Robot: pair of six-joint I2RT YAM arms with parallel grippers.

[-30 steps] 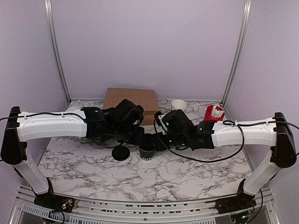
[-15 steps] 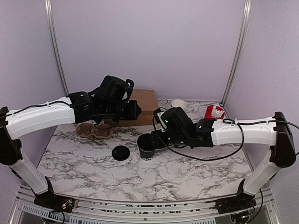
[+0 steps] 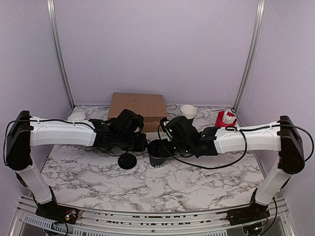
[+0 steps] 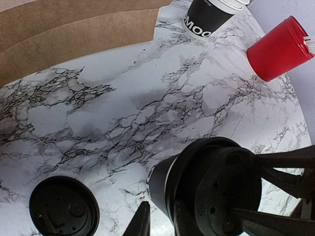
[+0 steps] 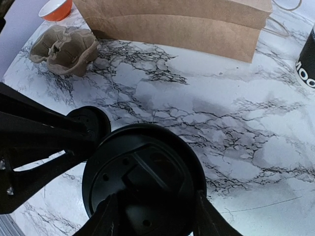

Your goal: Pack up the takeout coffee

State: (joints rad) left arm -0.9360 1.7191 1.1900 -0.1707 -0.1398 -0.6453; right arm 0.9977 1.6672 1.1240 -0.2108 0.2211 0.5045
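- Cup (image 3: 156,160) stands upright at mid-table (image 3: 197,187), near side of the brown bag (image 3: 138,104), between the two grippers.
- Lid (image 5: 142,172) sits on top of the cup, covering its mouth.
- Right gripper (image 5: 156,196) reaches in from the right. Its jaws stand about half open, narrower than the lid, and both fingertips lie against its top, so the lid is not clasped between them.
- Left gripper (image 4: 160,222) reaches in from the left and sits low beside the cup's left wall. Its jaws are nearly closed. A thin strip of bare table shows in the narrow gap, and nothing is held.
- One left finger (image 4: 142,223) shows clear of the cup. The other lies close against the cup's dark side, and whether it touches cannot be told.
- Loose lid (image 3: 127,161), also black, lies flat on the table just left of the cup and apart from it. No finger is on it.
- Pulp carrier (image 5: 64,46) lies at far left, near the bag's left end, with an orange bowl (image 5: 56,9) beyond it.
- Cup stack (image 3: 188,111) stands to the right of the bag.
- Red cylinder (image 3: 225,119) stands farther right, near the back corner, well apart from both grippers.
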